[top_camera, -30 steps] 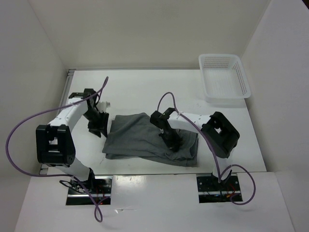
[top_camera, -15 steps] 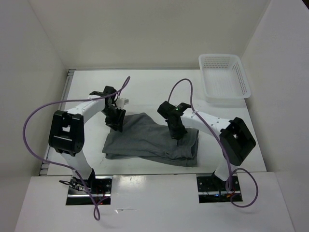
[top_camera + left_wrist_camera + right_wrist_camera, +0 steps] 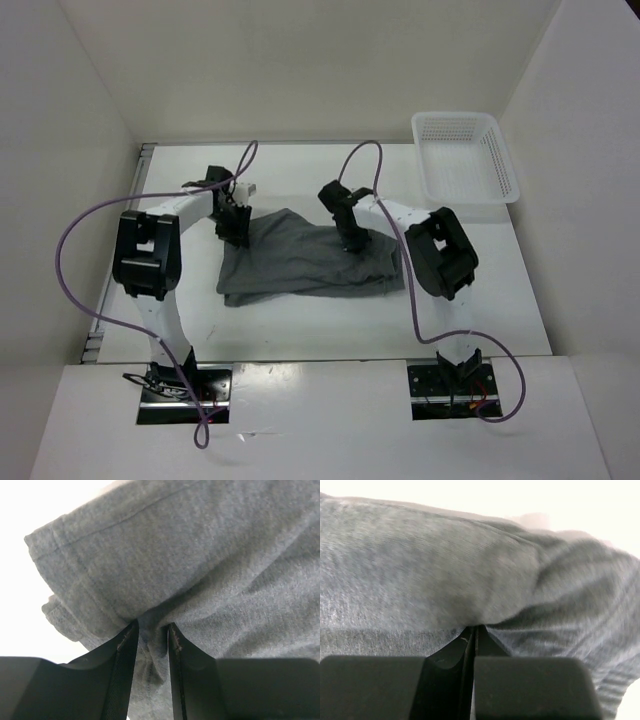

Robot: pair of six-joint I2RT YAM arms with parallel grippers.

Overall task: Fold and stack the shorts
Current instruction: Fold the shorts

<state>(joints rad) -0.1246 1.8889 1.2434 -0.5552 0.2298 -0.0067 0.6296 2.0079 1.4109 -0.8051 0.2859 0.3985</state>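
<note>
Now, down on the white table: the shorts, a rumpled grey spread across the middle, right between the two arms. Near edge flat on the surface, a second layer peeping out along the near left side.

Over to the left pincer, planted at the far left corner of the cloth. Jaws part open, with a ridge of grey fabric between them. Plain as day from the left wrist view: hem and a stitched seam line fanning out beyond the tips, pale table showing past the corner.

Across to the right pincer, down on the far edge too, nearer the right side of the garment. Fully closed, no gap between the two black tips, a fold of cloth bunched there and swelling up over them in the right wrist view. No pinch, just the tips pressing on the cloth and pushing it along.

So, both pincers pressing down near the same far edge, well apart from one another, grey fabric spread between them. Hard to say from above whether that edge is clear of the table or resting on it.

Away in the far right corner, a white mesh basket, well apart from the shorts and from both arms.
</note>
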